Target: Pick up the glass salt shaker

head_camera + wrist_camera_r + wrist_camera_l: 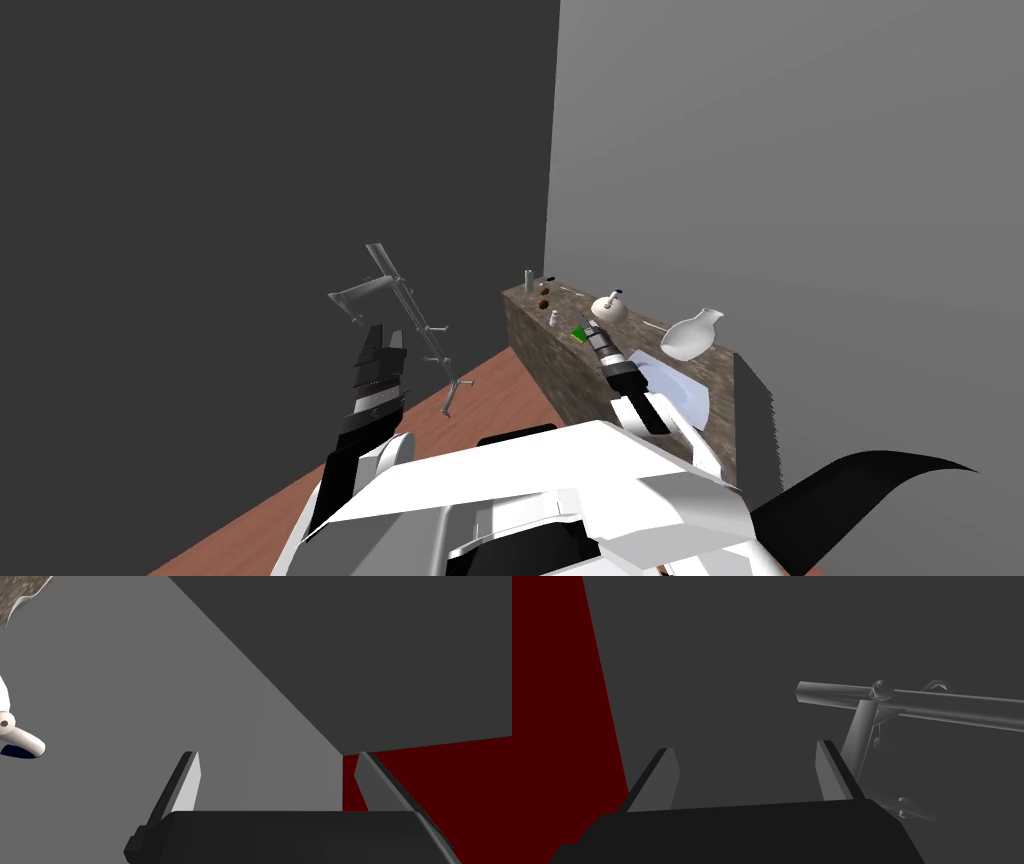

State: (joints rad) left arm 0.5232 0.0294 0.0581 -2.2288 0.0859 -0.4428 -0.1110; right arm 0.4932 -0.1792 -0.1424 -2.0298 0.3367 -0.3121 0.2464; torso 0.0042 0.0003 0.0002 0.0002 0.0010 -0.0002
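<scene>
Small pale salt shaker, standing upright, at the far end of the speckled brown counter

Tabletop: a brown speckled stone block set against the light grey wall.
Far end: a small grey shaker stands upright, with two brown lumps just beside it.
Middle: a small white bottle and a green item near the front edge; a white teapot sits towards the wall.
Near end: a white jug, tilted, next to a white plate.
Floor: reddish-brown boards carrying the tabletop and a leaning grey metal stand.
</scene>
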